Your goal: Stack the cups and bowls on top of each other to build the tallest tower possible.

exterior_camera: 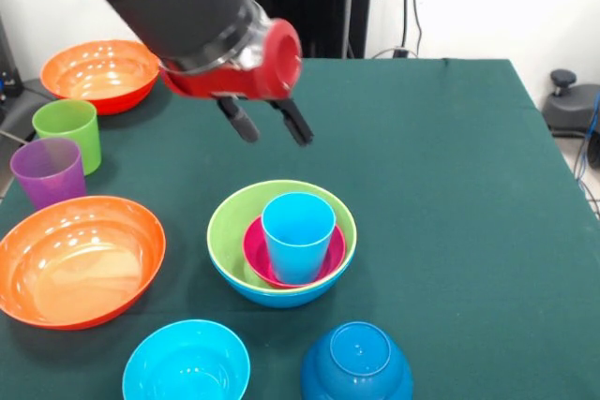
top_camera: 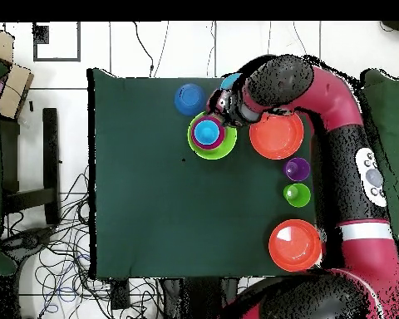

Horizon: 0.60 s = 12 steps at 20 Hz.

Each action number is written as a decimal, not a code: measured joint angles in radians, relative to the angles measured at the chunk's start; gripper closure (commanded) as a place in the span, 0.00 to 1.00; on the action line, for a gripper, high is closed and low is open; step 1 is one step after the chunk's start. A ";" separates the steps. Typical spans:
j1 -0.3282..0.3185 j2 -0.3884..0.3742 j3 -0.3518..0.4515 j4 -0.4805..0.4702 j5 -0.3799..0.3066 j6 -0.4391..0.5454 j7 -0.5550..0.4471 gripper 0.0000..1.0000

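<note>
Gripper (exterior_camera: 265, 122) hung empty above the table (exterior_camera: 450, 185), fingers spread moderately wide, nothing between them. It sat above the tower's front-left edge, near the table's middle, slightly toward the front edge. Tower: blue bowl (exterior_camera: 272, 295) at the base, lime bowl (exterior_camera: 230, 222) nested in it, magenta bowl (exterior_camera: 255, 252) inside that, light blue cup (exterior_camera: 298, 236) upright in the centre.

Loose pieces: purple cup (exterior_camera: 48, 171) and green cup (exterior_camera: 68, 133) touching or nearly so at the left edge, one orange bowl (exterior_camera: 80, 259) front-left, another orange bowl (exterior_camera: 99, 74) at the back-left corner, cyan bowl (exterior_camera: 186, 362) and upturned dark blue bowl (exterior_camera: 356, 362) at the front edge.

My read: next pick was probably a cup. Grab one wall, rim between the fingers, lift clear of its neighbour, then lower it centred over the light blue cup so the stack isn't tipped.
</note>
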 measured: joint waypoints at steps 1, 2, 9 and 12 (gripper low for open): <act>0.006 0.000 0.000 0.001 -0.009 -0.018 0.000 0.00; 0.012 0.000 0.000 0.003 -0.018 -0.036 0.000 0.00; 0.056 -0.008 -0.003 0.082 -0.093 -0.270 0.000 0.00; 0.074 -0.012 -0.006 0.147 -0.120 -0.380 0.000 0.00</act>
